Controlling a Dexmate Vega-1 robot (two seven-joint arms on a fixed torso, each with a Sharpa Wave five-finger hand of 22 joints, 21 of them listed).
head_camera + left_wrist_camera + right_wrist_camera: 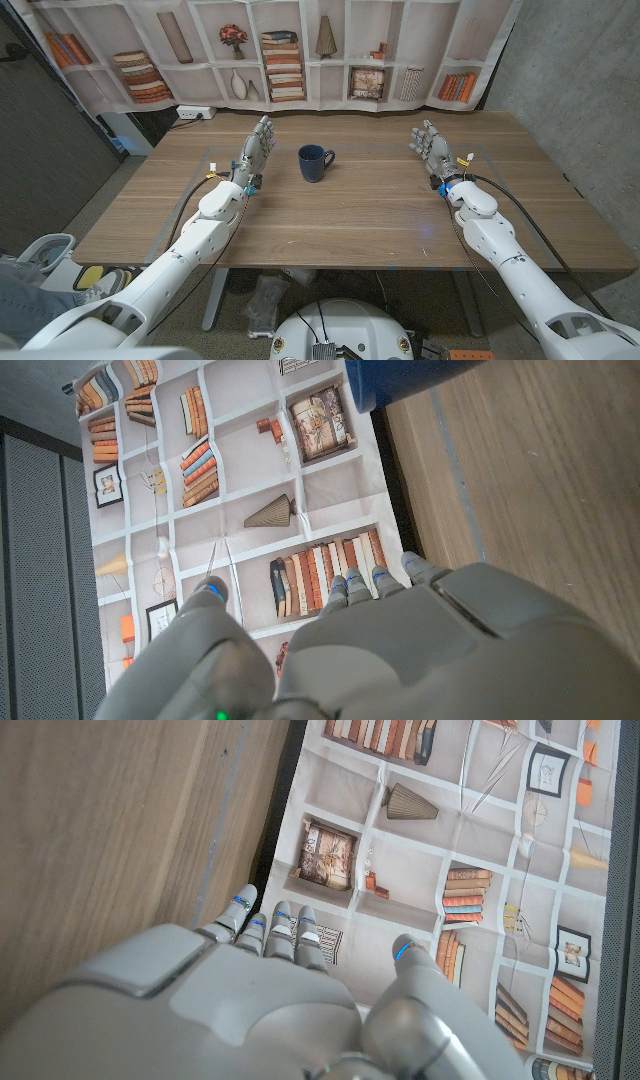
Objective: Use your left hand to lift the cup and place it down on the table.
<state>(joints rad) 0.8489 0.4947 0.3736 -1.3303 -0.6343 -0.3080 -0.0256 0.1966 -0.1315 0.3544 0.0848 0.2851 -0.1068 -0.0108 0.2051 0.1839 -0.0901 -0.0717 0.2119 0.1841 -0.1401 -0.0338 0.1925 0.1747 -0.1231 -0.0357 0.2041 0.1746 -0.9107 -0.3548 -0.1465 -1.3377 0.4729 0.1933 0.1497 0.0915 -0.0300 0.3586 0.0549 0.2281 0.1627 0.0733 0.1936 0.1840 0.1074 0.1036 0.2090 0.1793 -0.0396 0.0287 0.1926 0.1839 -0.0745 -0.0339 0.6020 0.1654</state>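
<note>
Between hands (256, 148) (430, 148): cup (314, 163) (upright), untouched.

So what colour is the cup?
Dark blue; the cup shows best in the head view.

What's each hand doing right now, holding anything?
Left hand: open, holding nothing, standing beside the cup without touching it.
Right hand: open, holding nothing.

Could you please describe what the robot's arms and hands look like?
Both arms are glossy white rounded shells with black cables running along them. The left robot hand and right robot hand are grey, with blue-marked fingertips and yellow tags at the wrists.
</note>
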